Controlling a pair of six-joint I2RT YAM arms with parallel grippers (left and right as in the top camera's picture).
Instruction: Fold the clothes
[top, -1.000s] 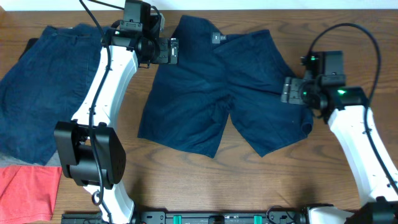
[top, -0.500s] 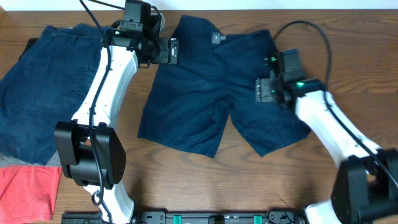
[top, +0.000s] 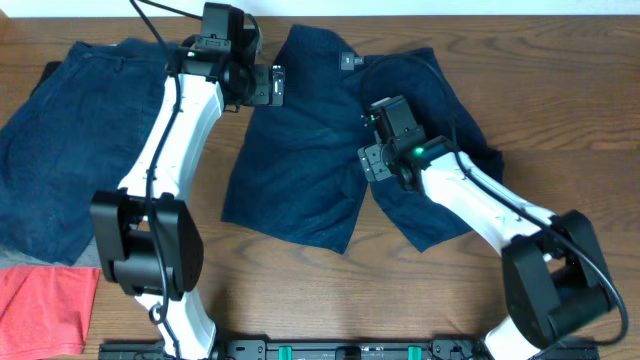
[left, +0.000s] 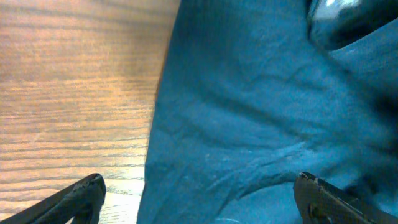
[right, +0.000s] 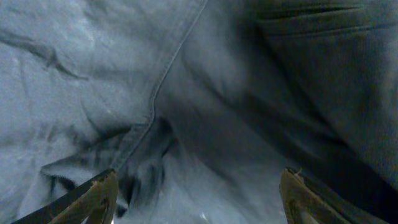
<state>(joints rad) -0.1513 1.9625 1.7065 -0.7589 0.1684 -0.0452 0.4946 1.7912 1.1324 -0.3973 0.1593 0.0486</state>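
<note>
Right arm has swung in from the outer leg, and the right fingers (right: 99, 193) now hang open over the crotch seam of the shorts (top: 300, 170), spread flat on the tabletop (top: 560, 60). Left fingers (left: 81, 193) still wait open at the shorts' upper left edge. No fold yet; a grab looks close.

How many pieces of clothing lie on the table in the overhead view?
3. The dark navy shorts lie in the middle, lighter blue shorts at the left edge, and a coral-red garment in the lower left corner. Others may lie outside the frame.
</note>
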